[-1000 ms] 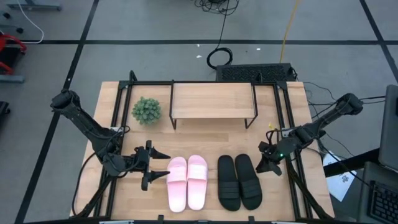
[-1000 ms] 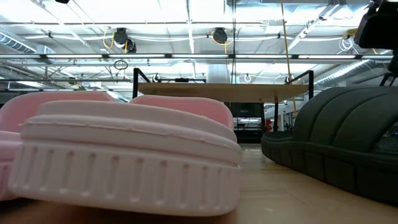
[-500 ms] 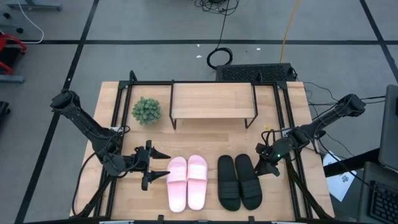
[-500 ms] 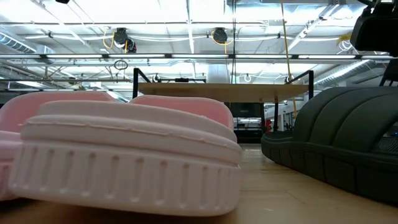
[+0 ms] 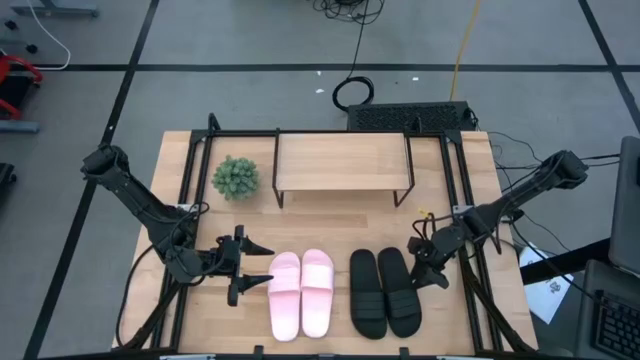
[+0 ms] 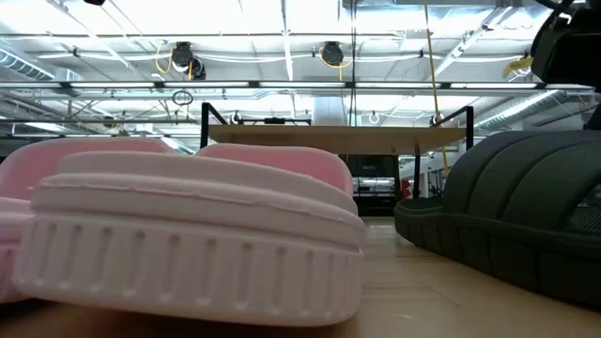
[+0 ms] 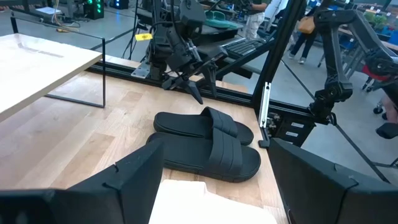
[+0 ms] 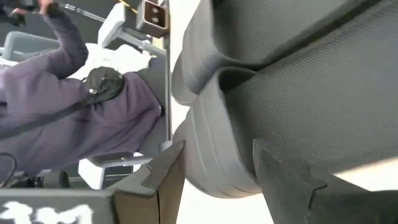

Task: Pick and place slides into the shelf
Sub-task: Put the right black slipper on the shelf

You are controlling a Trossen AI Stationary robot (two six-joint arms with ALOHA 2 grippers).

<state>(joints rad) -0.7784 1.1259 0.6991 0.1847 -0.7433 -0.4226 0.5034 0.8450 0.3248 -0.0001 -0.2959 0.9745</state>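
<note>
We observe the right claw (image 5: 428, 266), fingers spread, now moved closer to the black slides (image 5: 384, 291) near the desk's (image 5: 330, 215) front edge; left claw (image 5: 250, 265) unchanged, spread.

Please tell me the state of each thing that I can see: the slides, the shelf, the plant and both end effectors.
Pink slides: side by side on the table, not grasped.
Black slides: side by side on the table, not grasped.
Shelf: top board bare.
Plant: upright beside the shelf.
Left end effector: open, beside the pink slides.
Right end effector: open, beside the black slides.
</note>
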